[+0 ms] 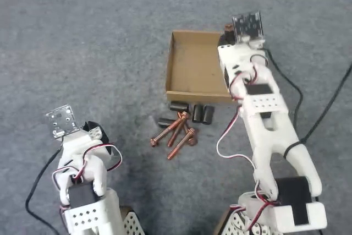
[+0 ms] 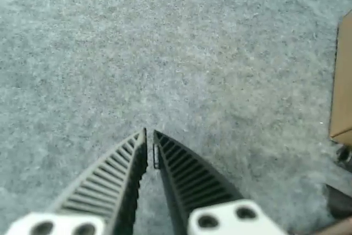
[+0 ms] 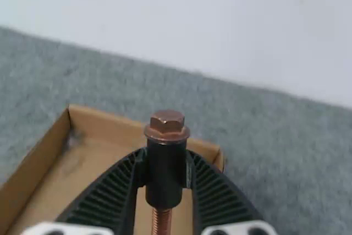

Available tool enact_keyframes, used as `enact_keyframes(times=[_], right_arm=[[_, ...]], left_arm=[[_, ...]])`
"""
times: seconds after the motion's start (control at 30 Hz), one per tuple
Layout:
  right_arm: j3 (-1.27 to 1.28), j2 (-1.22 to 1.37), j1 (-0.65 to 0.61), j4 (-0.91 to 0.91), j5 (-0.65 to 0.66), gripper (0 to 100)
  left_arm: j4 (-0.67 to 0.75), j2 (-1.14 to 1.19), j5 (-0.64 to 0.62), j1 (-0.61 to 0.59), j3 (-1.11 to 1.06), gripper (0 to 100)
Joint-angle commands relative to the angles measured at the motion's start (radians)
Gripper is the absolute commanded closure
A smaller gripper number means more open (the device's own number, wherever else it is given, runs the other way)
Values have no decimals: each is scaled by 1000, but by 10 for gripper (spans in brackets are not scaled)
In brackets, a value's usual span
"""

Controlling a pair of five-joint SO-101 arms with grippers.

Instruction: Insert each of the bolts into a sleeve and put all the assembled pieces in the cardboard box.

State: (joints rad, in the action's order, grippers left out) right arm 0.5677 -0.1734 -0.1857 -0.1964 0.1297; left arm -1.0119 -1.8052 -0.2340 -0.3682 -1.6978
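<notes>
We find the left gripper [image 2: 149, 134] low over the grey carpet [image 1: 82, 53], a dense, short-pile fabric with a speckled surface. Its two black fingers [image 2: 115, 174] are wedge-shaped with ribbed faces. They are drawn together until the tips all but meet, and they grasp nothing.

Toward the centre, the loose bolts [image 1: 175, 132] lie on the carpet in a crossed cluster. They are copper-coloured metal with threaded shanks and flanged heads. The loose sleeves [image 1: 197, 113], short black cylinders with a matte finish, lie on their sides near the cluster, just in front of the box wall.

The cardboard box [image 1: 192, 64] is a shallow, open tray of plain brown board with thin upright walls and a smooth, flat floor.

At the right, the right gripper [image 3: 165, 158] is positioned above the box, near its right-hand wall. Its ribbed black fingers [image 3: 212, 191] are clamped on one sleeve [image 3: 164, 171] that has a bolt [image 3: 166, 126] seated in it. The hexagonal head and round flange rest on the sleeve's far end. The threaded shank protrudes from the near end. A plain white wall [image 3: 220, 20] stands beyond the carpet.
</notes>
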Motion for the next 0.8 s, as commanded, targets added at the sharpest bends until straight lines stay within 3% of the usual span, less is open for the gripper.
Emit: enact_keyframes(times=[0.0,0.27,0.5,0.77], right_arm=[[-193,-35,4,-191,12,992],[-523,246,10,-535,8,992],[-824,466,10,-812,-107,992],[-1068,662,38,-986,-107,992]], left_arm=[[-3,-11,15,-2,13,989],[-3,-11,15,-2,13,990],[-3,-11,15,-3,13,990],[-3,-11,15,-3,13,990]])
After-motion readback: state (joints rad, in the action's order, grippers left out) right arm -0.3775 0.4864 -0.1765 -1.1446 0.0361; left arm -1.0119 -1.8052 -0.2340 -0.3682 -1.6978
